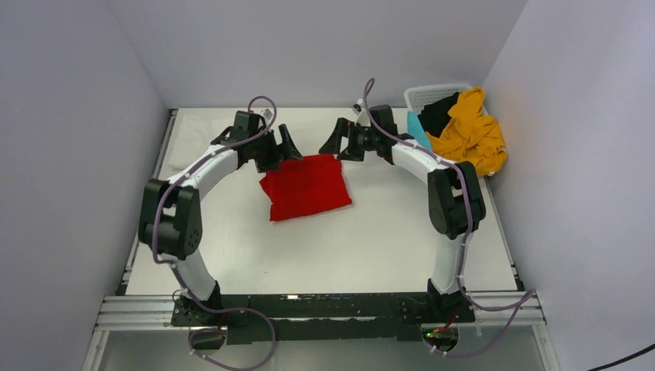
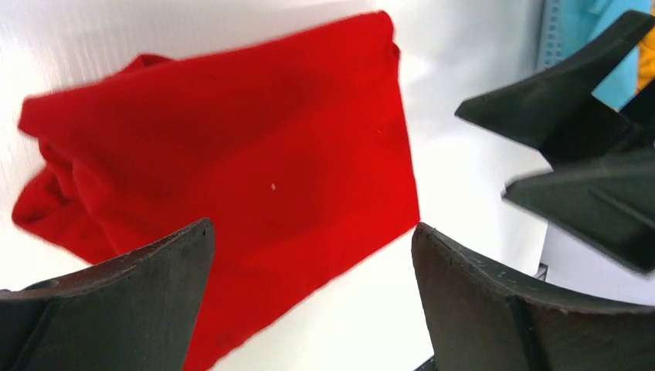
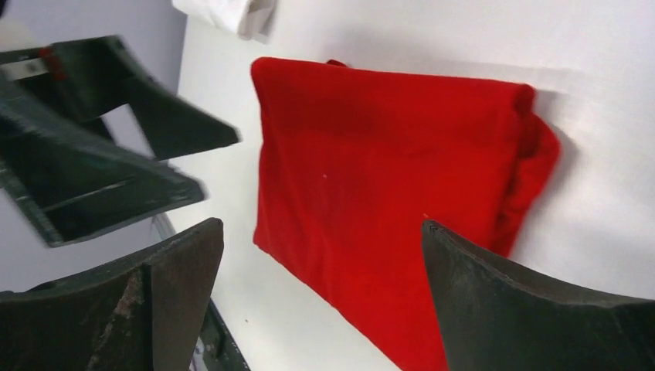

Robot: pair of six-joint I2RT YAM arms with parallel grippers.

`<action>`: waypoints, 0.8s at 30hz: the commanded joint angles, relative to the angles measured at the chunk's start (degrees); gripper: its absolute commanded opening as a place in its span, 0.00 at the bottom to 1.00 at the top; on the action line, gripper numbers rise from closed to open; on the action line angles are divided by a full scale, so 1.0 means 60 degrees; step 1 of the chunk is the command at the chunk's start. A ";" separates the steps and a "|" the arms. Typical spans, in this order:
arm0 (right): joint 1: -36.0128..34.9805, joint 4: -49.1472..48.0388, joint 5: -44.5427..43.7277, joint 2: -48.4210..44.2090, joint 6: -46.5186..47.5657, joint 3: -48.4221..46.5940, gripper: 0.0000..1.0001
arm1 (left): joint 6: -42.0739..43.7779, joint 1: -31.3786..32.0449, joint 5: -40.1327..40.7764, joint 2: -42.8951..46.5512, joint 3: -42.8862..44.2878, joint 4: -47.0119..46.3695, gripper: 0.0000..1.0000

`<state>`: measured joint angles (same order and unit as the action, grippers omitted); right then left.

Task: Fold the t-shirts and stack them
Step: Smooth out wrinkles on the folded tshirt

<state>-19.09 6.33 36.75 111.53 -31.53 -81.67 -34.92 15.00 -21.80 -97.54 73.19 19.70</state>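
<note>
Red t-shirt point(image 1: 307, 186) looks folded mid-surface, left end effector point(image 1: 279, 151) and right end effector point(image 1: 340, 145) both apart and empty; next probably means grabbing the red t-shirt by its far edge.

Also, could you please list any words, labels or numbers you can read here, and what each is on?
None can be read.
The red t-shirt shows no print, nor does the basket.
A pale strip on the left gripper, seen from the right wrist, is too blurred to read.
</note>
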 commanded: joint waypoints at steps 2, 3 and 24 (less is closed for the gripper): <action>-0.0153 -0.1849 0.0592 0.1555 -0.1342 -0.0884 1.00 | 0.0071 -0.0069 -0.0132 -0.1562 0.0939 -0.0376 0.99; -0.0157 -0.1919 0.0565 0.1942 -0.1501 -0.1111 1.00 | 0.0076 -0.0069 0.0026 -0.1766 0.0961 -0.0460 1.00; -0.0203 0.0382 -0.2445 0.0819 -0.0125 -0.1654 1.00 | 0.1262 -0.0015 0.1471 -0.0665 0.0935 0.0529 0.99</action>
<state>-21.06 2.87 30.52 127.31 -38.30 -90.98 -31.66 13.67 -19.64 -112.97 79.40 20.16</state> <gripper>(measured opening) 0.997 0.994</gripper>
